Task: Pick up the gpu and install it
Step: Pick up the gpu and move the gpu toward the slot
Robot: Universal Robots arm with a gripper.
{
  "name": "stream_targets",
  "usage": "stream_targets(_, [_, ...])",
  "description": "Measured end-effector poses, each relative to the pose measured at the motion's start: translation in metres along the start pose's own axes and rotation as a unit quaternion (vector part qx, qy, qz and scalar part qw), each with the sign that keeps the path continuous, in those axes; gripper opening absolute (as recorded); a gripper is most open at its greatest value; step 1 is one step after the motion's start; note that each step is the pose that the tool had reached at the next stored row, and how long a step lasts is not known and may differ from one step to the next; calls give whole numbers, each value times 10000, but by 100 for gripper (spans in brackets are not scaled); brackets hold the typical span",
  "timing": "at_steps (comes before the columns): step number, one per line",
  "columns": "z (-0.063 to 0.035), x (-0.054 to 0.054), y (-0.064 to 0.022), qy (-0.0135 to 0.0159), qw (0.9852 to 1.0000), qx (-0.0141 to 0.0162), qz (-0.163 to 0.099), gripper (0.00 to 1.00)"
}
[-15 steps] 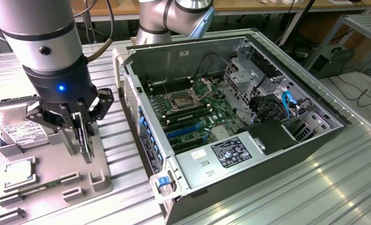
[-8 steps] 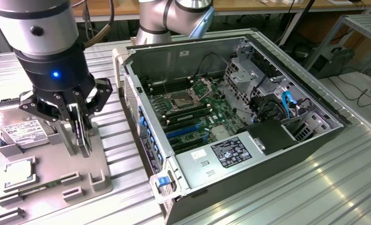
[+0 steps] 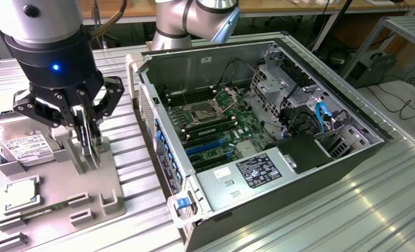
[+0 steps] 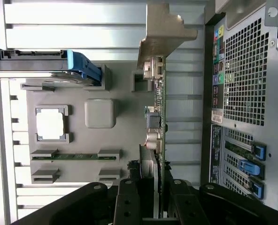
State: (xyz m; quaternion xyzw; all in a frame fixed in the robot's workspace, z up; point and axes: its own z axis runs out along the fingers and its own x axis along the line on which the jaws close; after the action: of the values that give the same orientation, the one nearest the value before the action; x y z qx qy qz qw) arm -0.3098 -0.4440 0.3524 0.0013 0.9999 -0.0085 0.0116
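Over on the exterior view's left, I'm holding my claw [image 3: 87, 139] down over the grey tray [image 3: 116, 194], pinching the gpu [image 3: 93, 156], which is standing edge-on in its holder. The open pc case [image 3: 263, 131] is sitting on the exterior view's right.

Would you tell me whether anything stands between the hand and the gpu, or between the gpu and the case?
Nothing visible separates them: the hand straddles the gpu standing in the grey tray. Towards the motherboard, only the open case's near wall intervenes.
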Motion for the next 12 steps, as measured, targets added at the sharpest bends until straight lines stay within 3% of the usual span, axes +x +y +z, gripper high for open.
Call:
stream_targets(8, [-243,-6,-4,0,10000,0,0,28])
stream_targets(11, [-275,-22,-5,4,10000,-1,-2,28])
stream_targets(12, [-275,-32,-5,21,10000,-1,-1,28])
